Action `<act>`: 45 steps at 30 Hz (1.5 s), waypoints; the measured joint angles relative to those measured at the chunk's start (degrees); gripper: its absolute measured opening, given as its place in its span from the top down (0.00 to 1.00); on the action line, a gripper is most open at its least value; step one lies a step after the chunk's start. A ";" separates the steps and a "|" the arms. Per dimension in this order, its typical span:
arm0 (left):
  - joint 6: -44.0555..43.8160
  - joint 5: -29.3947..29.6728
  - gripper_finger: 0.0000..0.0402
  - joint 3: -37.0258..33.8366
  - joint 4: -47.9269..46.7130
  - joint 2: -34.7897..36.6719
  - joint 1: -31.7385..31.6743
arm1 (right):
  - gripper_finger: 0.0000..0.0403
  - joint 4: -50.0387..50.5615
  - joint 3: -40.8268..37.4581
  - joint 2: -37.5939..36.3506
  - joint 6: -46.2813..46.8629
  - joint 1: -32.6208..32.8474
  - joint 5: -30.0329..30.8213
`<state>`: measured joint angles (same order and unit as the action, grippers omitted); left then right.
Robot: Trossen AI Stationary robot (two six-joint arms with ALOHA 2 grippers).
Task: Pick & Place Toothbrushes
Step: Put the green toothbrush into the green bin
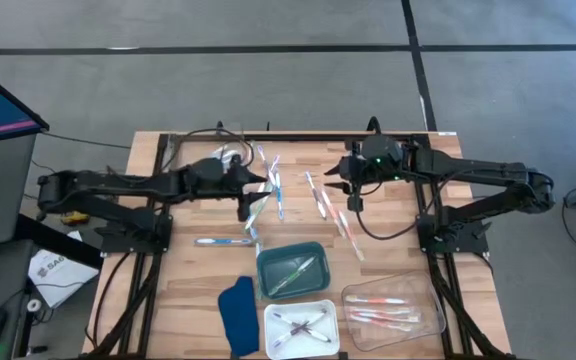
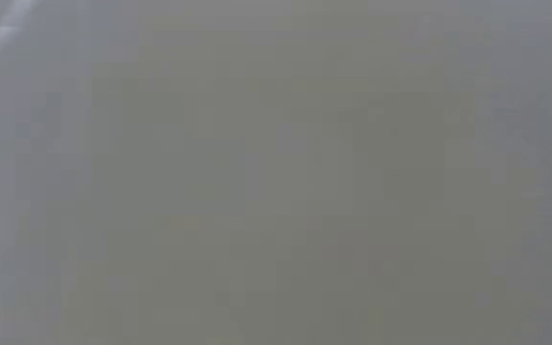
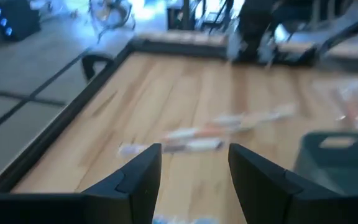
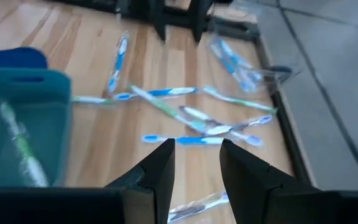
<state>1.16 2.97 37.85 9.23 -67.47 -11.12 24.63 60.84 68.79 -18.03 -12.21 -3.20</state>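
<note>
Loose toothbrushes lie flat on the wooden table, blue and green ones in the middle, pink-orange ones to their right. My left gripper hovers over the blue cluster, open, with nothing between its fingers; pink-orange toothbrushes lie ahead of it. My right gripper hangs above the table's middle right, open and empty, facing several blue toothbrushes. The low view is a blank grey and shows nothing.
A teal tray with a green toothbrush, a white tray with purple-grey ones and a clear tray with pink-orange ones stand near the front edge. A dark blue cloth lies left of the white tray. A single blue toothbrush lies front left.
</note>
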 joint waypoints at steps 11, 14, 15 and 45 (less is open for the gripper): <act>10.64 0.01 0.55 -0.11 3.36 -14.84 -3.95 | 0.70 -15.47 0.03 11.92 -2.99 -5.09 0.02; 10.96 0.01 0.55 -0.18 2.12 -15.94 -4.66 | 0.70 -16.80 1.03 15.93 0.76 -6.10 0.04; 10.98 0.01 0.55 -0.17 1.76 -15.96 -4.76 | 0.70 -16.80 1.69 17.20 2.87 -6.25 0.05; -18.09 10.41 0.62 -0.14 -16.88 -15.10 6.43 | 0.70 -3.26 5.25 16.14 12.58 -4.19 0.02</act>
<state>-16.93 13.38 37.71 -7.65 -82.56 -4.69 21.37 66.08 84.93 -5.45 -16.40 -3.18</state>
